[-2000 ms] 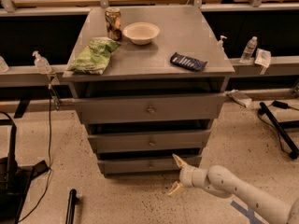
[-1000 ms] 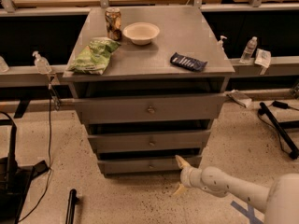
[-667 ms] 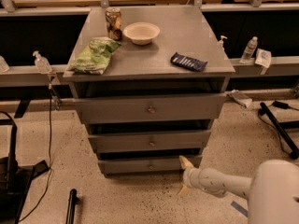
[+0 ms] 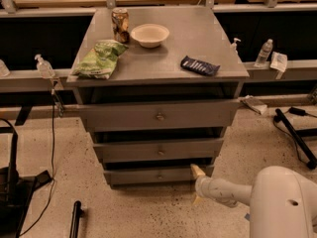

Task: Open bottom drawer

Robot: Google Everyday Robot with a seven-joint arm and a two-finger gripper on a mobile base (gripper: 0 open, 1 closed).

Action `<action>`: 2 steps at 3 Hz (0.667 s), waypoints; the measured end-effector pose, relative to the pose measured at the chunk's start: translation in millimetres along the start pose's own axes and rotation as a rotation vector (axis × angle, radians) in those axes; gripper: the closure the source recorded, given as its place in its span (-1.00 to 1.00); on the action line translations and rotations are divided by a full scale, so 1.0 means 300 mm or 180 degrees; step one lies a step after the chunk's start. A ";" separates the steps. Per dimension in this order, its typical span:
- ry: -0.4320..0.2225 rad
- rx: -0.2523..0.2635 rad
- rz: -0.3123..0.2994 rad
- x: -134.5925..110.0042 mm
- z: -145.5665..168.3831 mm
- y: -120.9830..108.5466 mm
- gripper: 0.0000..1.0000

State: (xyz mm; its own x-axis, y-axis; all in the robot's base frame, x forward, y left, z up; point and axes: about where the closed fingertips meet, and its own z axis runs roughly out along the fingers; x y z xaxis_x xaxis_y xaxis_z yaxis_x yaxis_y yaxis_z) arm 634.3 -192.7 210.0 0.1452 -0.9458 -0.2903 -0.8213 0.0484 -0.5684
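Looking down from the front at a grey cabinet standing on a speckled floor, its three drawer fronts stacked and narrowing downward. Showing on the cabinet's top a dented drink can at the back left, a pale bowl just beside it to the right, a crumpled green snack bag lying near the front left edge, and a dark blue wrapped bar lying toward the front right. Placing the bottom drawer lowest of the three, directly under the middle drawer front and close to the floor, with one small round knob at its centre; not being able to tell whether it is flush or slightly out. Showing a white arm reaching in from the lower right and ending in the gripper, which is hanging low at the right end of the bottom drawer, well to the right of the knob. Showing its two tan fingers spread apart, one above the other, the upper tip lying at the drawer front's right end and the lower tip pointing down near the floor, gripping nothing. Also showing a clear pump bottle on the rail to the cabinet's left and a water bottle on the rail to its right.
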 end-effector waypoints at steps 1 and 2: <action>0.0032 0.0025 -0.0224 0.012 0.074 -0.027 -1.00; 0.0116 0.0016 -0.0364 0.017 0.140 -0.060 -1.00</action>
State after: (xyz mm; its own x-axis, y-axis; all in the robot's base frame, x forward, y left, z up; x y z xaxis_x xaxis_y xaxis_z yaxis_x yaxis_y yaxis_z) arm 672.9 -184.9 186.5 0.2176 -0.9563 -0.1951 -0.7977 -0.0590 -0.6002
